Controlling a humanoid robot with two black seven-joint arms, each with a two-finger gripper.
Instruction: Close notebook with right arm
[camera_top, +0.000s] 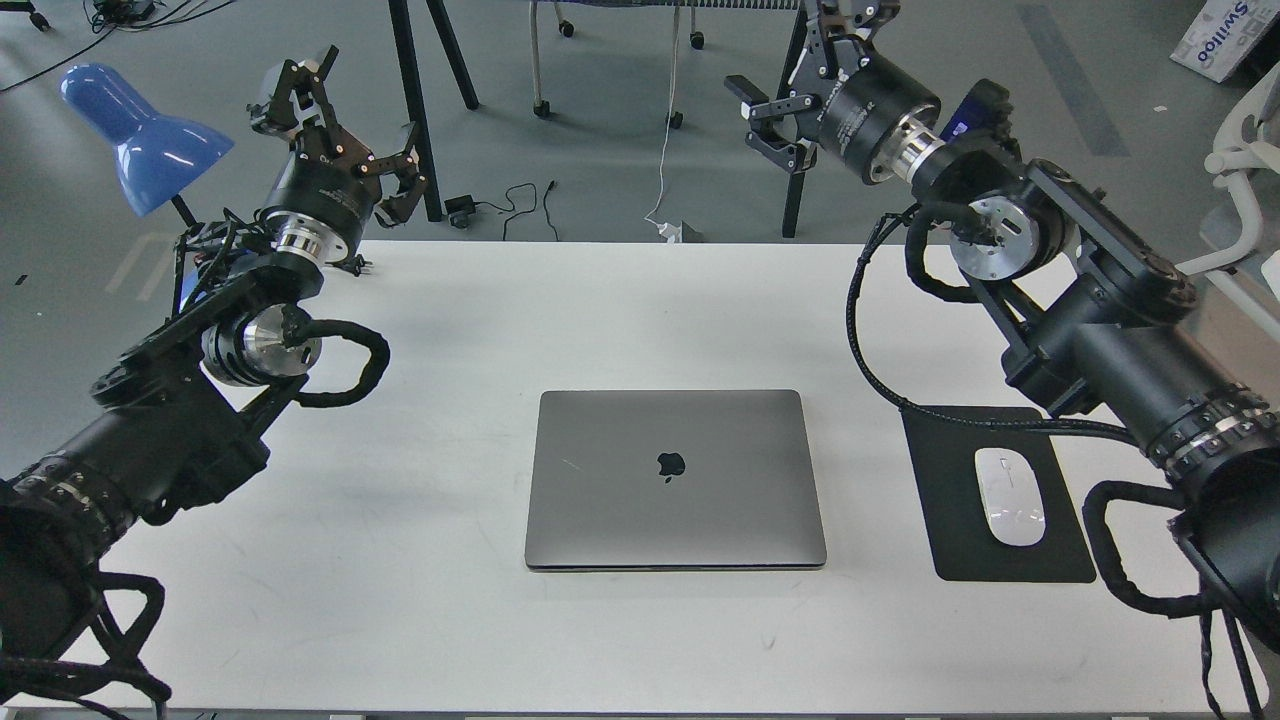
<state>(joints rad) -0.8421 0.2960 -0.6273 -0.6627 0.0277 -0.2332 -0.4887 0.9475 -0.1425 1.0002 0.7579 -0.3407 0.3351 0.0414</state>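
The notebook (675, 480) lies shut and flat on the middle of the white table (480, 300), grey lid up with the dark apple logo showing. My right arm (1090, 330) reaches up and back from the right. Its gripper (792, 80) is open and empty, high above the table's far edge and well clear of the notebook. My left gripper (345, 118) is open and empty, raised over the table's far left corner next to the blue lamp (140, 135).
A black mouse pad (950, 500) with a white mouse (1010, 510) lies right of the notebook, under my right arm. Black table legs (800, 150), cables and chair castors stand on the floor beyond the far edge. A white chair (1240, 190) is at the right.
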